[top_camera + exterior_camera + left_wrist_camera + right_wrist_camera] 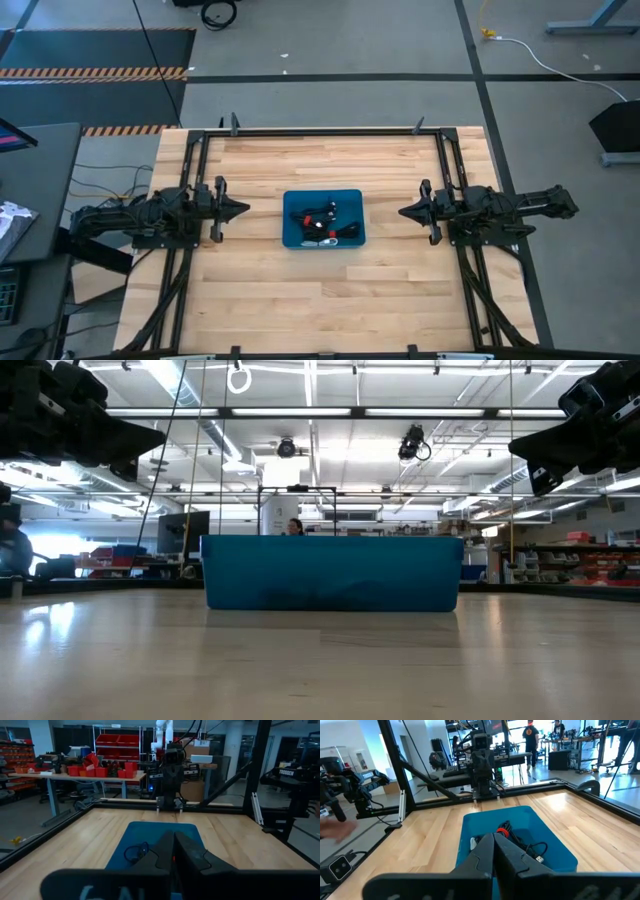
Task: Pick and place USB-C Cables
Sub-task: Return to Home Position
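A: Status of the left claw?
B: left gripper (pixel 244 210) hovers above the light wooden table (pixel 320 290). Fingers pressed together, gripping nothing.
A: And the right?
B: Same. right gripper (pixel 403 212) is closed tip to tip and empty, facing the left one across the table.
A: Cables?
B: small coiled USB-C cables (pixel 322 226), mostly black with bits of red and white, lie heaped inside the blue rectangular plastic tray (pixel 295 200). The tray sits between the two claws, straight ahead of each set of fingertips and lower, apart from both.
A: Count?
B: Cannot tell, the coils overlap.
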Available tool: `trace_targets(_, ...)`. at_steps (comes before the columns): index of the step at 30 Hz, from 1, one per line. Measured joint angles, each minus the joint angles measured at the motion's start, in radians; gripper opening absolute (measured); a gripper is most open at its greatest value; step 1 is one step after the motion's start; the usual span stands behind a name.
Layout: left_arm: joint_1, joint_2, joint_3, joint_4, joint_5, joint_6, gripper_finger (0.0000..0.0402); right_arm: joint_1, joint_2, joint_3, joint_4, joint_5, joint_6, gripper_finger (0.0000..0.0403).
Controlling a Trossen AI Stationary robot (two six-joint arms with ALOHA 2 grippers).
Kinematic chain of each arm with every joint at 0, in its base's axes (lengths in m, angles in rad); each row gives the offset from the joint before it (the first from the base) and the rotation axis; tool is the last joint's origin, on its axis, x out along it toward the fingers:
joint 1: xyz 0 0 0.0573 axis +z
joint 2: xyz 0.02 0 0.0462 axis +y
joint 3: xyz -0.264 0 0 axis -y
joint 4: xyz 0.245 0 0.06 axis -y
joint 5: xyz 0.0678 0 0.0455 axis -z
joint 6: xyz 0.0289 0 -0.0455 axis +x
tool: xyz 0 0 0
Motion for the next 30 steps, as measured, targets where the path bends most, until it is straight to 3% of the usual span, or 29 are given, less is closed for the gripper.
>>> trace_targets(30,0.000,0.000,0.000,0.001,0.000,0.000,0.0023,0.000,0.000,0.000,0.000,-0.002,0.000,0.0012)
